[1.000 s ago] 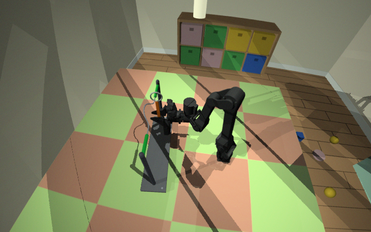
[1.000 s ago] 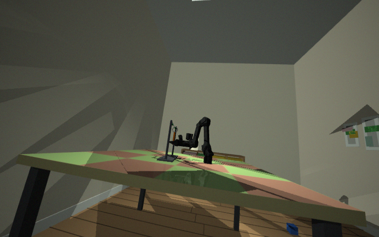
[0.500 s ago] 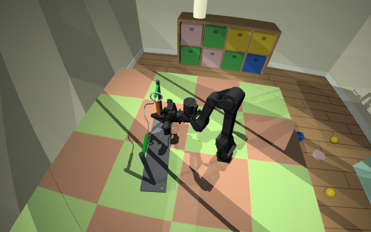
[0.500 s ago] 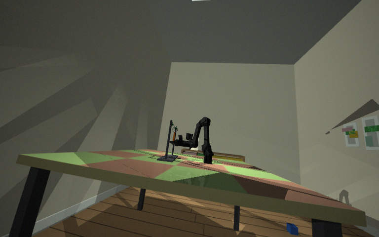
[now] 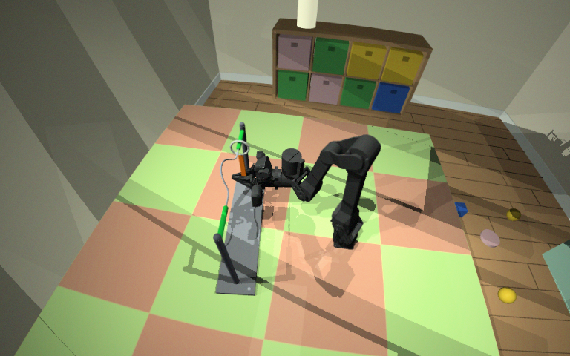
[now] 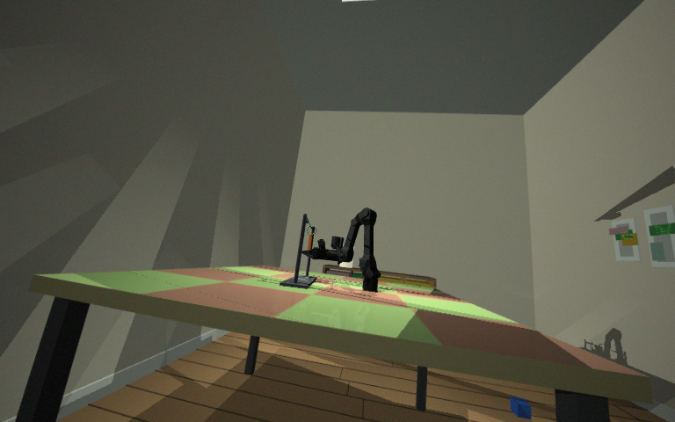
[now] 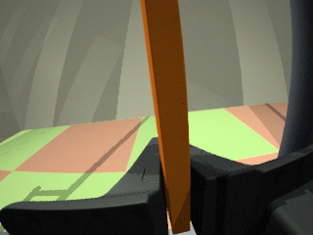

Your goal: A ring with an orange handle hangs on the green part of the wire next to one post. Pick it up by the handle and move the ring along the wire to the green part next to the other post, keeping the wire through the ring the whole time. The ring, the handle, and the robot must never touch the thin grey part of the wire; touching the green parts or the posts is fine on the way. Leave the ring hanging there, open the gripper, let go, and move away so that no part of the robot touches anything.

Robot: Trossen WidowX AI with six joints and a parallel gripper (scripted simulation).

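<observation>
Where you look between the fingers, gripper (image 5: 240, 176) (image 6: 305, 253) (image 7: 160, 143): clamped on your handle (image 5: 242, 165) (image 6: 310, 242) (image 7: 171, 98), near its lower end.
As you see up top, ring (image 5: 231, 147) (image 6: 308, 231): around the wire's green part.
</observation>
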